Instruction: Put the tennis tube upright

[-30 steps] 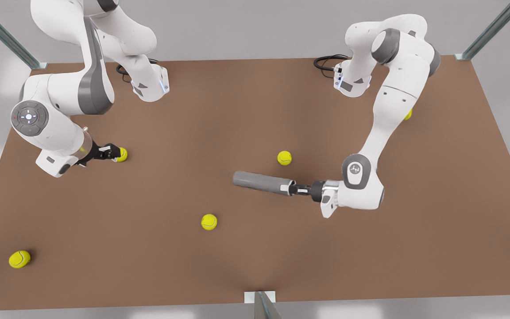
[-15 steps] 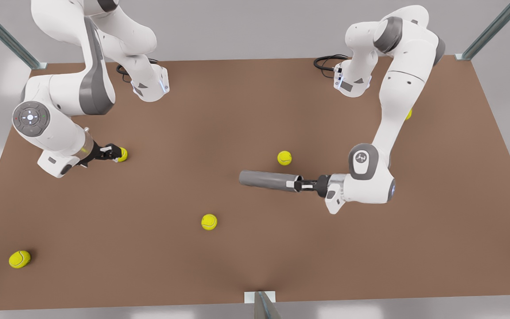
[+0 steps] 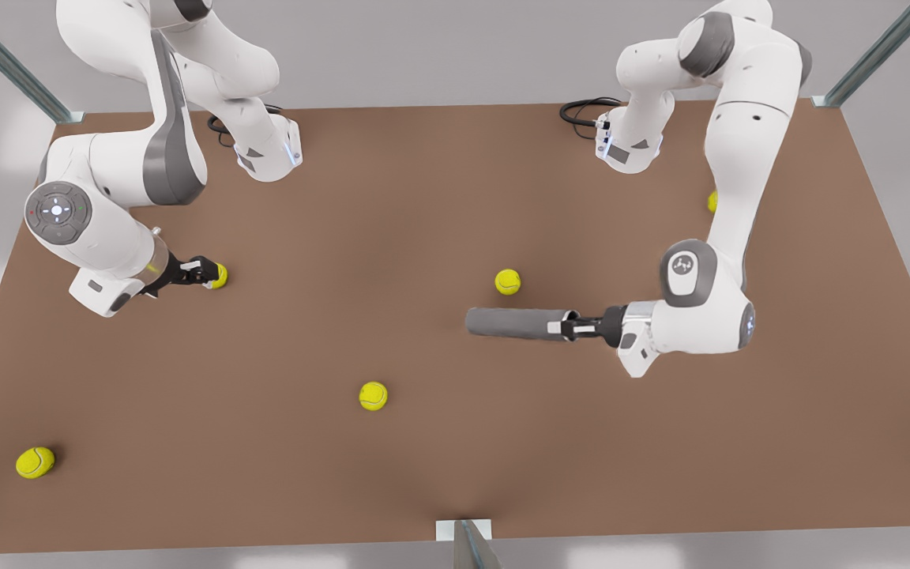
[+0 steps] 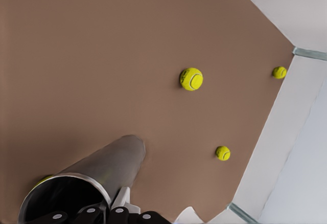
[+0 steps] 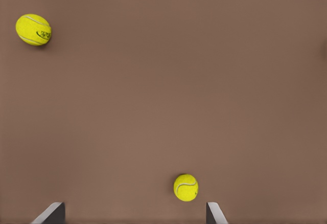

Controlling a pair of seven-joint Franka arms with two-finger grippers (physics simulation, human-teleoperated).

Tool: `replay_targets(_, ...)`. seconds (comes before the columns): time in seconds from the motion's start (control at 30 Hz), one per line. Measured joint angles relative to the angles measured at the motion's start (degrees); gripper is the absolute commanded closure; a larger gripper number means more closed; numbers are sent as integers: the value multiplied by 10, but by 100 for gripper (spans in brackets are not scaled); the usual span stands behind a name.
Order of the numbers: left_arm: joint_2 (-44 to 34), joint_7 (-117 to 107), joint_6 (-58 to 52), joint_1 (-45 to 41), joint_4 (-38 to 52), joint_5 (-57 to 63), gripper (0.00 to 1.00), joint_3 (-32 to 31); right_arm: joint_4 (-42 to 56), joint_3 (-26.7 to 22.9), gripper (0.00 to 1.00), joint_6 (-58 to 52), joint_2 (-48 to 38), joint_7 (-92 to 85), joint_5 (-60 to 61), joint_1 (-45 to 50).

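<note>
The tennis tube (image 3: 514, 323) is a dark-grey cylinder lying level right of the table's centre in the front view. My left gripper (image 3: 573, 325) is shut on its rim end, on the front view's right. In the left wrist view the tube (image 4: 102, 168) shows its open lighter rim, with the left gripper (image 4: 115, 215) clamped on the rim wall. My right gripper (image 3: 204, 273) sits low at the front view's left, open, beside a yellow tennis ball (image 3: 219, 275). In the right wrist view that ball (image 5: 185, 187) lies between the right gripper's (image 5: 133, 213) spread fingers (image 5: 51, 213).
Other yellow balls lie on the brown table (image 3: 392, 197): one just behind the tube (image 3: 507, 281), one nearer the front edge (image 3: 373, 395), one at the front left corner (image 3: 35, 462), one half hidden behind the left arm (image 3: 712, 201). Both arm bases stand at the back edge.
The left arm has drawn the tube toward the front view's right, still gripped at the rim. The right arm has barely moved.
</note>
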Motion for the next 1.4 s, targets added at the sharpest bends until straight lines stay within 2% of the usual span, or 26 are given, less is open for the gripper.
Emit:
replay_targets(0.77, -64, -65, -38, 31, 5, 179, 79, 0, 0, 1, 0, 2, 1, 2, 0, 0)
replay_targets(1.4, -86, -105, -46, 10, 5, 413, 79, -8, -2, 1, 0, 5, 3, 2, 1, 0)
